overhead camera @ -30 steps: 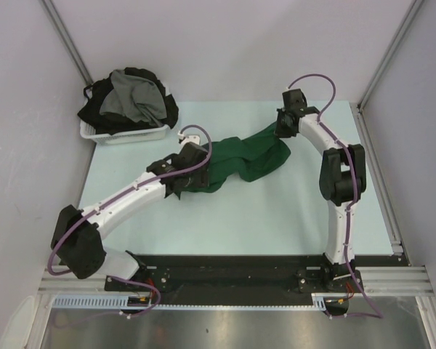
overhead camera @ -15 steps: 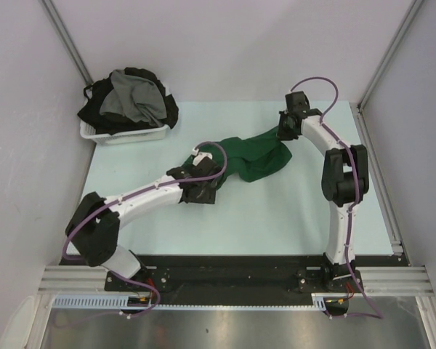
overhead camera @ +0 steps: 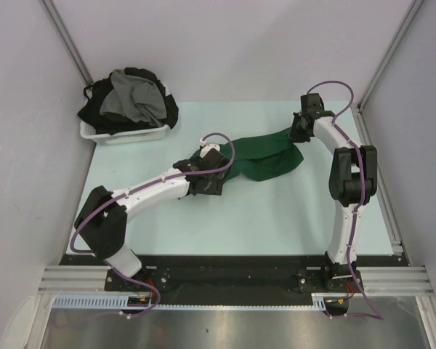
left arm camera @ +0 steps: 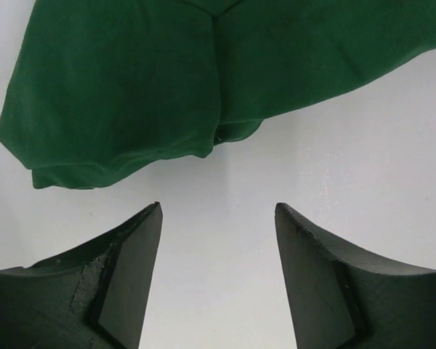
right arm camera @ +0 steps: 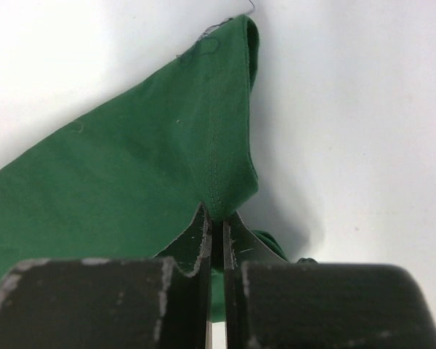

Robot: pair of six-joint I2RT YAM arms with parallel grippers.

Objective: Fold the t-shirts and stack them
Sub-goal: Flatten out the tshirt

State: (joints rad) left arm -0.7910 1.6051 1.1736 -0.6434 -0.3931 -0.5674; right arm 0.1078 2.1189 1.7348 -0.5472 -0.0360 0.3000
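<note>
The left end effector (overhead camera: 206, 187) hangs over the bare desk (overhead camera: 276, 218), nearer than the basket (overhead camera: 127, 136) and to its right. Its 2 fingers (left arm camera: 123, 276) stand apart with nothing between them, released. In the left wrist view only pale desk shows in the gap, and the hem of the green shirt (left arm camera: 131, 87) lies just beyond the fingertips, not touching them.

The green shirt (overhead camera: 265, 156) lies on the desk to the right of the basket and a little nearer than it. It is dark green, plain and matte, and it is not spread flat. It lies as a long crumpled band running from its near left end up to its far right end. The left end is rounded and doubled over, with a stitched hem along the edge and a deep crease down the middle. Soft folds run along its length.

The right end effector (overhead camera: 299, 131) is well to the right of the basket, at the shirt's far right end. It is clenched on the green shirt (right arm camera: 145, 167). In the right wrist view a seamed edge of cloth is pinched between the closed fingers (right arm camera: 196, 254), and the fabric rises from the desk to the pinch in a taut ridge.

The white basket sits at the far left corner of the desk. A grey shirt (overhead camera: 127, 98) is heaped in it on top of black shirts (overhead camera: 167, 109), which spill over its rim.
</note>
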